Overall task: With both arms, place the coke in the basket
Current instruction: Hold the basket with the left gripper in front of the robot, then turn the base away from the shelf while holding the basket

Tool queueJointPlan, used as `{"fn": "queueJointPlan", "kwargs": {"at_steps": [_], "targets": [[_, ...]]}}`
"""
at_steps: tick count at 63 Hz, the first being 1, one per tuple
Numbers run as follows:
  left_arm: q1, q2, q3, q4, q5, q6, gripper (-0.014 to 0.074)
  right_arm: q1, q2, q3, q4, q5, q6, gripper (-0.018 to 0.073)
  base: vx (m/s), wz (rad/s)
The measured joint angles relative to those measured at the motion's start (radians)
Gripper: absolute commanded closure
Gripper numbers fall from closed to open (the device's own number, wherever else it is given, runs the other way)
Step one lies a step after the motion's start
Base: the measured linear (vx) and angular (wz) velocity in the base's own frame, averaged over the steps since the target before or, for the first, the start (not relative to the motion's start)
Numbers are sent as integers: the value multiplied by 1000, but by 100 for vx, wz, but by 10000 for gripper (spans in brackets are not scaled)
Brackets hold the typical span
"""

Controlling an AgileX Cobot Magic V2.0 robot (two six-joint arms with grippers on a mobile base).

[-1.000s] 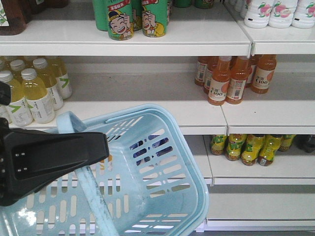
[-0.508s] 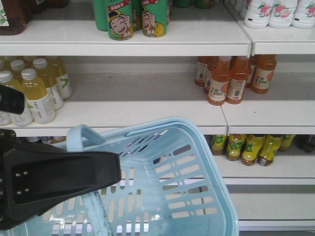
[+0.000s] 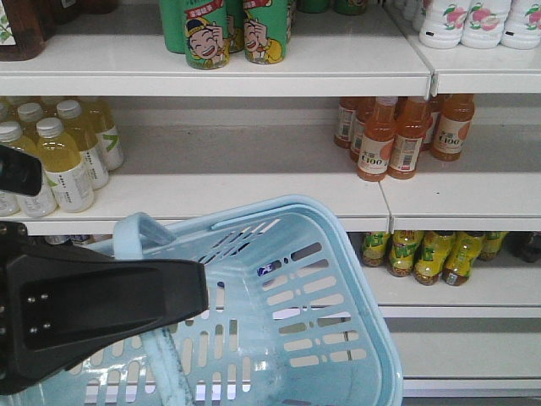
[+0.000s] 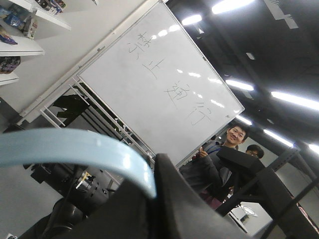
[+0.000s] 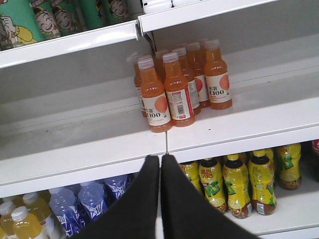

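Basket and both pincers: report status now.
Left pincer shut on basket handle, basket aloft, tilted. Right pincer shut, empty, facing shelf. No coke seen in basket.

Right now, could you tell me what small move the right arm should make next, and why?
Probably swing the right gripper rightward along the lower shelf. It is shut, empty and aimed at orange bottles. The only possible coke is a red-labelled sliver at that shelf's right edge. The left gripper holds the basket by its handle.
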Motion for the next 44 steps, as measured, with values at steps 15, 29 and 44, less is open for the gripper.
{"fn": "queueJointPlan", "kwargs": {"at_steps": [15, 29, 44], "targets": [[0, 0, 0, 0, 0, 0, 602, 0, 0, 0, 0, 0, 0, 564, 0, 0], [0, 0, 0, 0, 0, 0, 602, 0, 0, 0, 0, 0, 0, 564, 0, 0], [0, 0, 0, 0, 0, 0, 602, 0, 0, 0, 0, 0, 0, 564, 0, 0]]}}
